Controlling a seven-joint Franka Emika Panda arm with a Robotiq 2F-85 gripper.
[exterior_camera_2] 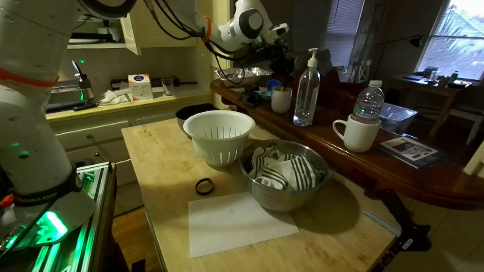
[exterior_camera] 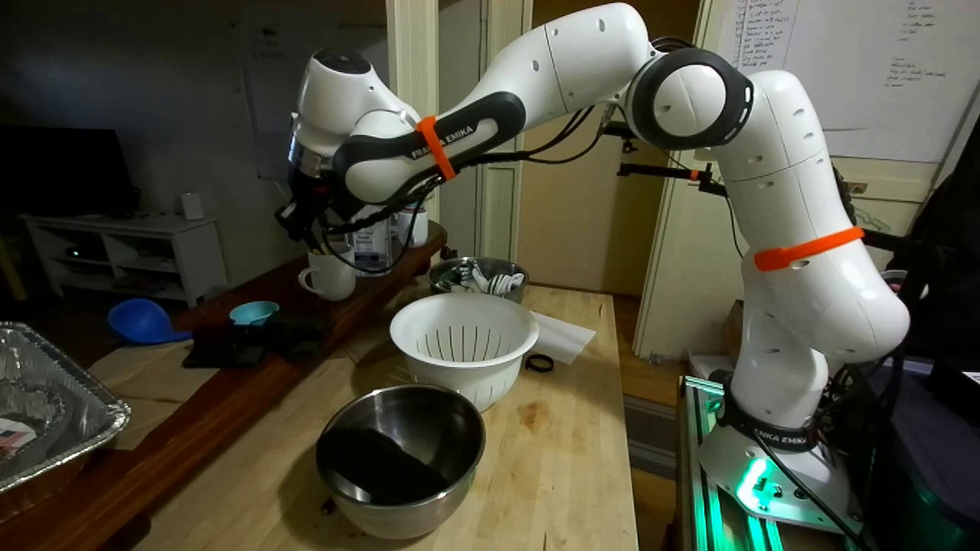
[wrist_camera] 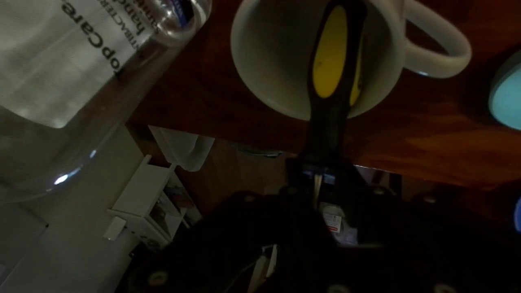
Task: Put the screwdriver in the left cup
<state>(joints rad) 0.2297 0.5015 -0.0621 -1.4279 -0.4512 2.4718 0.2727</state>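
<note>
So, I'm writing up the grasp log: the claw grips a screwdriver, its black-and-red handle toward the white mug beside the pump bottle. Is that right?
The red is wrong: the wrist view shows a black-and-yellow handle. The rest holds: the claw grips the screwdriver, handle toward the white mug beside the pump bottle.

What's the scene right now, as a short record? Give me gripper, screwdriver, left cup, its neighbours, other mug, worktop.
gripper: shut on the screwdriver, near the neck of its handle
screwdriver: yellow-and-black handle end at the left cup's mouth; how deep, cannot tell
left cup: white mug, upright on the dark wooden ledge
neighbours: hand sanitizer pump bottle and teal bowl, on opposite sides
other mug: white, water bottle standing in it
wooden worktop: white colander, steel bowl holding a striped cloth
</note>
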